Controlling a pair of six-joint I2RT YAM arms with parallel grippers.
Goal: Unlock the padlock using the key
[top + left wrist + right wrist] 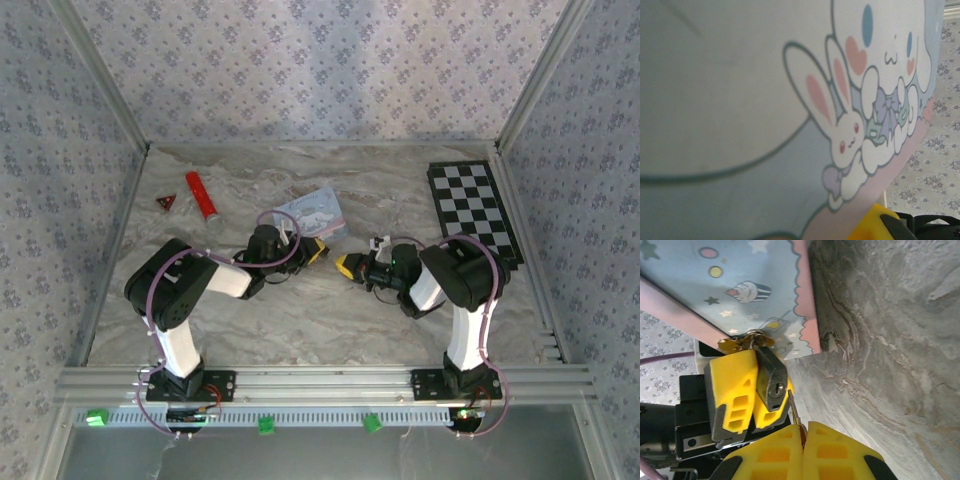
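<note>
- Padlock (771, 380): dark block, hung by its shackle from the brass hasp (742, 343) of the pale blue cartoon tin (740, 285); keyhole face turned toward the right gripper.
- Left gripper (756, 395): yellow fingers closed against the padlock's body.
- Right gripper (804, 437): pads pressed together, pinching the key (792, 407).
- Key: thin blade, tip just beside the keyhole; contact could not be told.
- Marbled table (890, 365): beneath.

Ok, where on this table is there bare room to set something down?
Free: the near strip of table between the arms, and the marble between the tin and the chessboard. Crowded: the centre, where the left gripper and right gripper meet beside the tin.
</note>
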